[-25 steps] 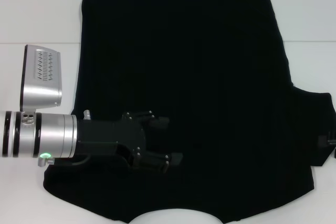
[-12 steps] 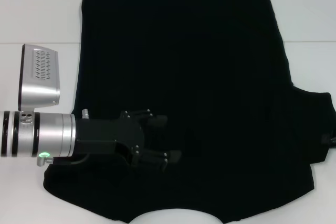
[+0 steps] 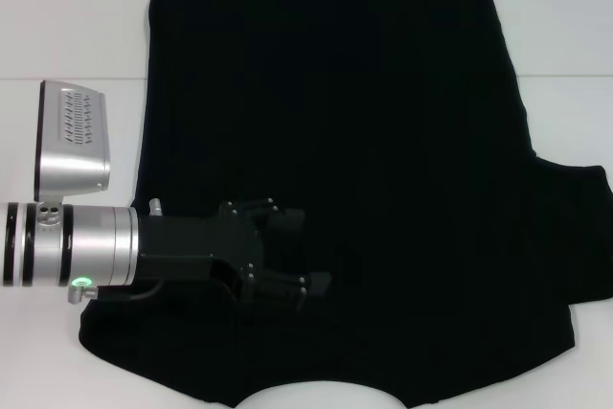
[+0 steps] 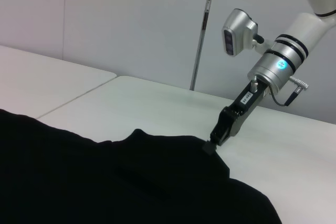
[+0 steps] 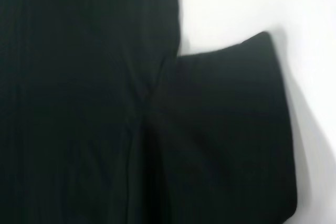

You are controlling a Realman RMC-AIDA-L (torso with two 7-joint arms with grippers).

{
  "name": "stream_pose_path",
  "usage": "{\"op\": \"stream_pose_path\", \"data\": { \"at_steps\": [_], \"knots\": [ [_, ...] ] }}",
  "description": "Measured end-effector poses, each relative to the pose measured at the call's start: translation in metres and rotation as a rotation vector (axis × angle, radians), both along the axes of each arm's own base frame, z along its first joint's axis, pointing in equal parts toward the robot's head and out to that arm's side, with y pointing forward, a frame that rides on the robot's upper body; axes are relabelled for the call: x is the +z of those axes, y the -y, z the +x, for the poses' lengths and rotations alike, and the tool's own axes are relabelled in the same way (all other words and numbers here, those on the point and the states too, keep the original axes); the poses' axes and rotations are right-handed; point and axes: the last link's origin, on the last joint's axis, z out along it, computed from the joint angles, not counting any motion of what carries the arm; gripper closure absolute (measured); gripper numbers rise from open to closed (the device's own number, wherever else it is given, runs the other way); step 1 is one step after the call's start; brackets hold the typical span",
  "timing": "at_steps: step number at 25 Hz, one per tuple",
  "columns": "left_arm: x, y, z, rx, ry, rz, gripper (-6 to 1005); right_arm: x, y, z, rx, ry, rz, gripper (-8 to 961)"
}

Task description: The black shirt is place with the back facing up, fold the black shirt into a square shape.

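— How much of the black shirt has been folded?

— One side looks folded in. The other sleeve is seen spread flat on the white table.

— And the grippers?

— The left gripper is held over the shirt, fingers wide apart, nothing held. The right gripper touches the sleeve edge; its grip cannot be told.

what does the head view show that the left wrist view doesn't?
Head view only: the left gripper, fingers apart, low over the black shirt, and the whole shirt with its left sleeve side folded in and the right sleeve spread out.

Left wrist view only: the right gripper at the shirt's far sleeve edge, with the right arm and the wall behind it.

Both: the black shirt lying on the white table.
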Motion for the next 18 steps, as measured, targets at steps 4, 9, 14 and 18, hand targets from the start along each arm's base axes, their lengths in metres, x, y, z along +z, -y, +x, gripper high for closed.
{"op": "stream_pose_path", "data": {
  "at_steps": [4, 9, 14, 18],
  "knots": [
    [0.000, 0.000, 0.001, 0.012, 0.008, -0.004, 48, 0.016, -0.003, 0.004, 0.030, 0.016, 0.072, 930],
    [-0.001, 0.000, 0.002, 0.018, 0.022, -0.002, 49, 0.024, -0.007, 0.004, 0.071, 0.030, 0.111, 941],
    [-0.001, 0.001, 0.002, 0.028, 0.045, 0.003, 49, 0.026, -0.017, -0.002, 0.115, 0.066, 0.130, 938],
    [-0.002, 0.002, 0.002, 0.032, 0.053, 0.002, 49, 0.029, -0.026, -0.005, 0.143, 0.096, 0.150, 936]
  ]
}}
